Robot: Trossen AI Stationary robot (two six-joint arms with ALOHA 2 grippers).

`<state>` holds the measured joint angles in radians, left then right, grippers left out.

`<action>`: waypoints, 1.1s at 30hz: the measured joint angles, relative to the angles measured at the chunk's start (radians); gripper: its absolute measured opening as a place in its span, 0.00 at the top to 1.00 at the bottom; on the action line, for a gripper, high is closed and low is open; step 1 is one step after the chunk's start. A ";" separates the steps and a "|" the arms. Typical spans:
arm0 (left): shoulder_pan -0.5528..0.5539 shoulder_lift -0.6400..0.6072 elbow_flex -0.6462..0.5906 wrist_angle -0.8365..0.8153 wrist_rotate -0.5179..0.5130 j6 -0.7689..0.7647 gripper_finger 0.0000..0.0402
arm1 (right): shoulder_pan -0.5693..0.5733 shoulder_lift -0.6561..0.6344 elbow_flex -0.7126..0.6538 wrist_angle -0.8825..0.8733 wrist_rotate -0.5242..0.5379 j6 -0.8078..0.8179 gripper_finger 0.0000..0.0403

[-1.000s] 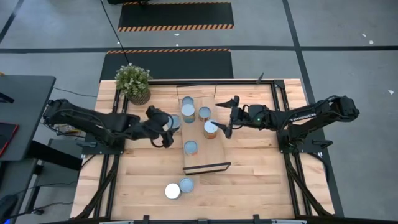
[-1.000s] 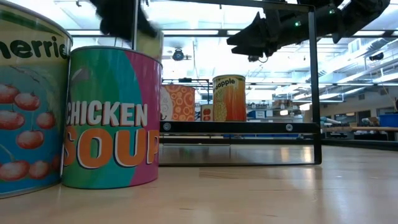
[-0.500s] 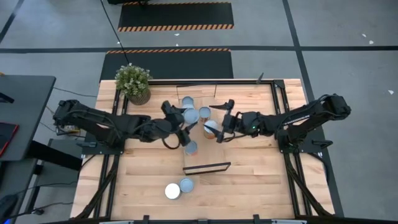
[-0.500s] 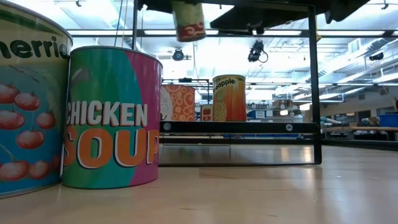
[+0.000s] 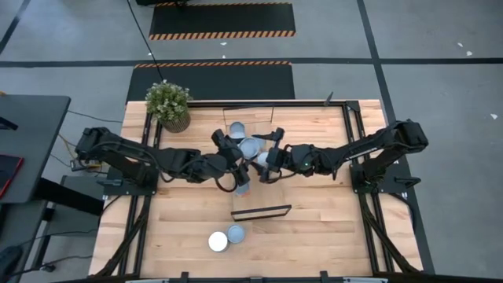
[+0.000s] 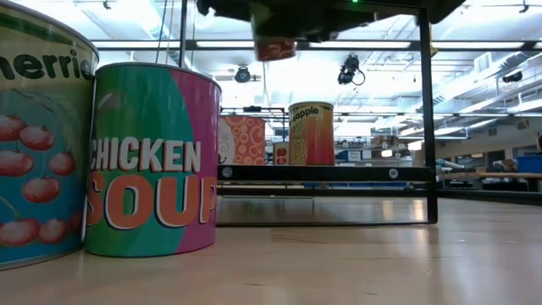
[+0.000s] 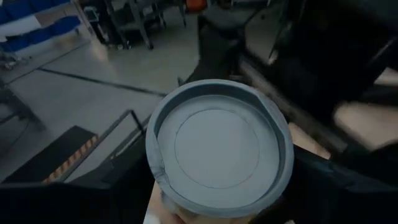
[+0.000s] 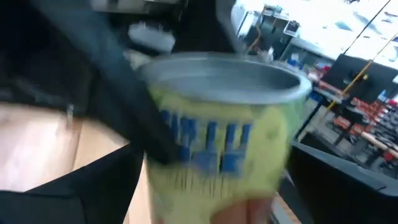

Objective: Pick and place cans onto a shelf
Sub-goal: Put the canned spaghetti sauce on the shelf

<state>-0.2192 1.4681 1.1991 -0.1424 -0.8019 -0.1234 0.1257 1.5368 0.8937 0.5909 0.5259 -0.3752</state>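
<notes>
**Both grippers over shelf, left one carrying a can**

Left gripper point(image 5: 238, 163) pinches a can point(image 7: 219, 149) above the shelf point(image 5: 259, 211). Right gripper point(image 5: 269, 153) is spread wide around a yellow can point(image 8: 217, 130), just beside the left one; contact unclear. Count from above: two cans on the table point(image 5: 314, 228) near the front, at least three at the shelf.

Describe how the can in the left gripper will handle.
The can looks rigid metal, so the left gripper probably won't crush it. Its smooth round wall could slip; landing sideways, it would likely roll.
</notes>
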 joint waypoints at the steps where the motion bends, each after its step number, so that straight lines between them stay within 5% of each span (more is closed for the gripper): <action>1: 0.000 0.004 -0.001 0.001 -0.003 0.001 0.28 | 0.001 -0.003 -0.002 -0.015 0.004 -0.006 0.03; 12: 0.003 0.007 0.000 -0.023 0.026 0.009 0.22 | -0.005 0.016 0.011 -0.005 -0.002 -0.014 0.25; 33: 0.029 0.006 0.000 -0.044 0.099 0.060 0.21 | -0.005 0.015 0.010 -0.035 0.005 0.013 0.24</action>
<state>-0.1905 1.4742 1.1995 -0.1864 -0.7030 -0.0631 0.1204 1.5520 0.9035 0.5561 0.5312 -0.3627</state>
